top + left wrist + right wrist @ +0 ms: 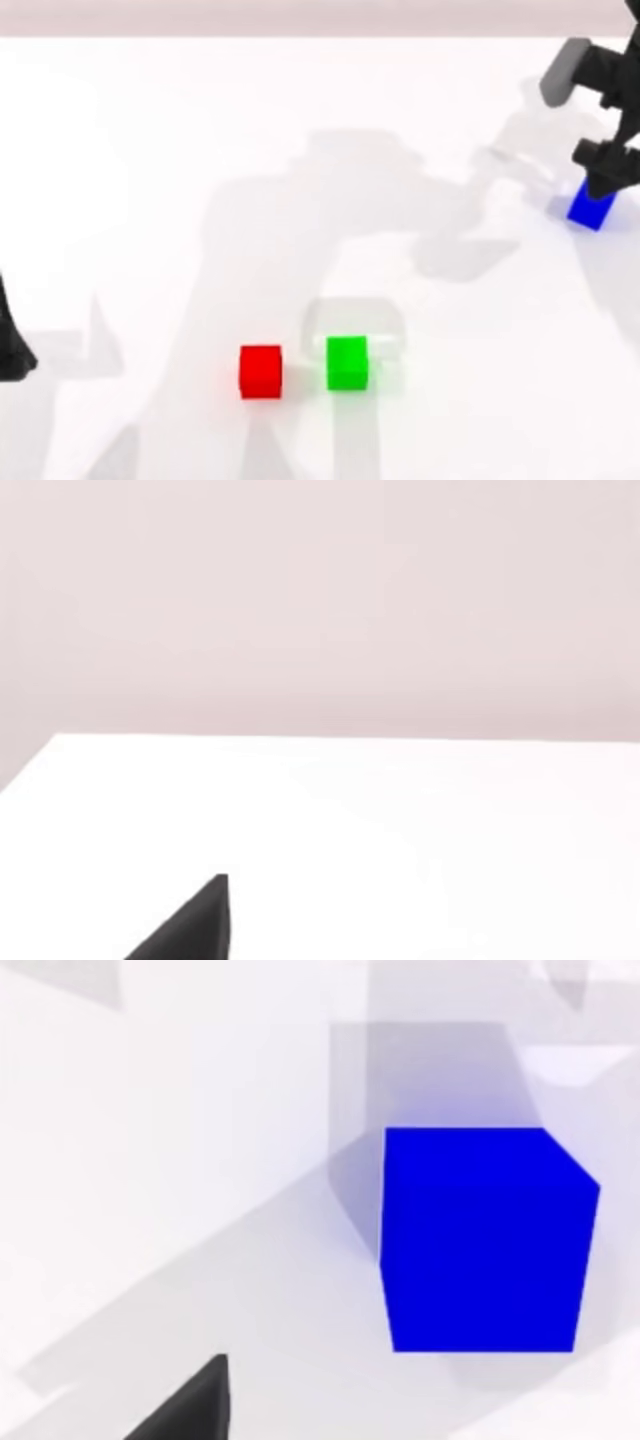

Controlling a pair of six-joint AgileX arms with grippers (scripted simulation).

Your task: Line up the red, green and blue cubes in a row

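The red cube (261, 371) and the green cube (347, 363) sit side by side, a small gap apart, near the table's front middle. The blue cube (590, 208) lies alone at the far right. My right gripper (605, 178) hangs just above it, open and holding nothing. The right wrist view shows the blue cube (485, 1240) resting on the table, large and close, and one dark fingertip (200, 1405) well to its side. My left arm (12, 345) is parked at the left edge. Its wrist view shows one fingertip (195, 925) over bare table.
The white table (150, 200) ends at a back edge near the top of the top view, with a pale wall behind it. Bare surface lies to the right of the green cube, between it and the blue cube.
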